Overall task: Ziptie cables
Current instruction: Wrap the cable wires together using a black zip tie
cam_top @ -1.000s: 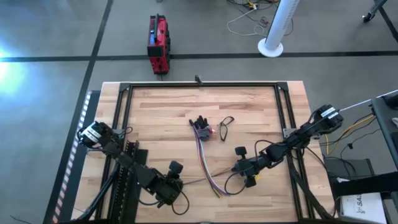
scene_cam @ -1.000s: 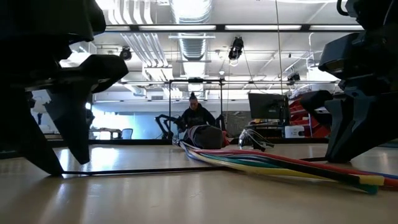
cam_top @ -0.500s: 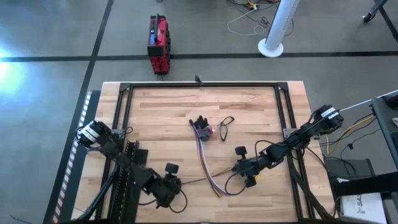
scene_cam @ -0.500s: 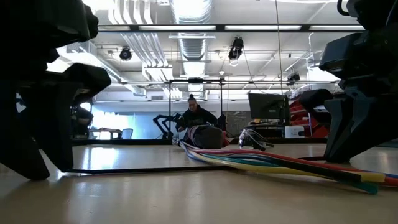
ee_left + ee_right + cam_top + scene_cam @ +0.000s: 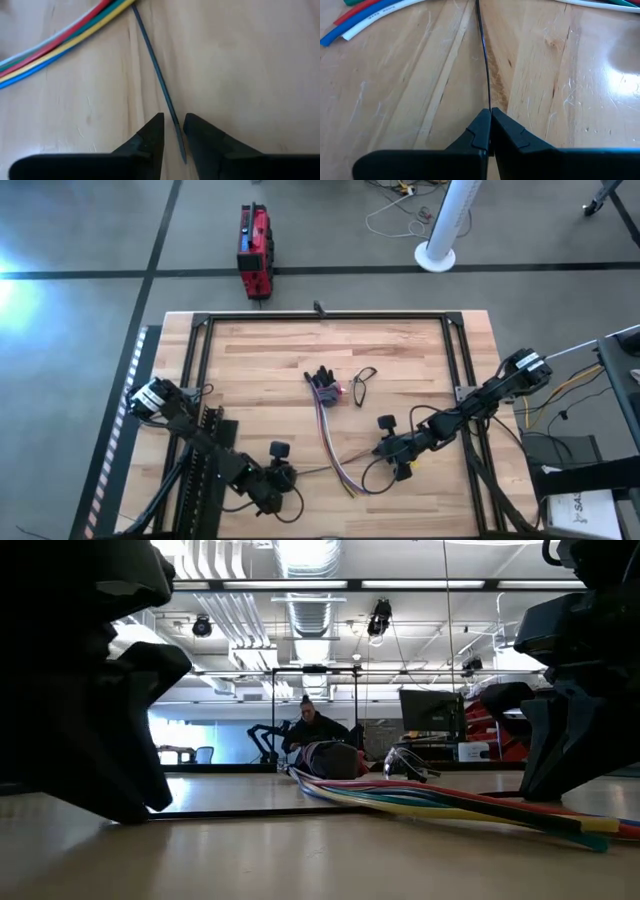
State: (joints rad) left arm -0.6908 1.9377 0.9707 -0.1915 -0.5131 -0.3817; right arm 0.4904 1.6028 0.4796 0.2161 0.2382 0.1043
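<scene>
The cables (image 5: 332, 430), a bundle of coloured wires, lie on the table's middle and run from a black connector (image 5: 321, 379) toward the near edge. The ziptie (image 5: 340, 462), a thin dark strap, lies flat on the wood and passes under the bundle. My right gripper (image 5: 490, 120) is at the strap's right end, shut on it. My left gripper (image 5: 173, 122) is low at the strap's left end (image 5: 176, 131). It is open by a narrow gap, with one finger on each side of the strap. The cables (image 5: 60, 37) lie just beyond. My right gripper pinches the ziptie near its right end (image 5: 489, 102) between its two fingers. They come low from the table's right and lie along the strap. The strap lies flat on the wood and runs straight away toward the cables (image 5: 370, 17).
A small black wire loop (image 5: 362, 383) lies to the right of the connector. Black frame rails (image 5: 200, 360) run along the table's left, far and right sides. Bare wood shows across the far half. A red box (image 5: 255, 250) stands on the floor beyond the table.
My left arm has drawn a little toward the table's near edge. Its gripper has swung about low over the ziptie's left end. The ziptie, the cables and my right gripper have stayed where they were.
</scene>
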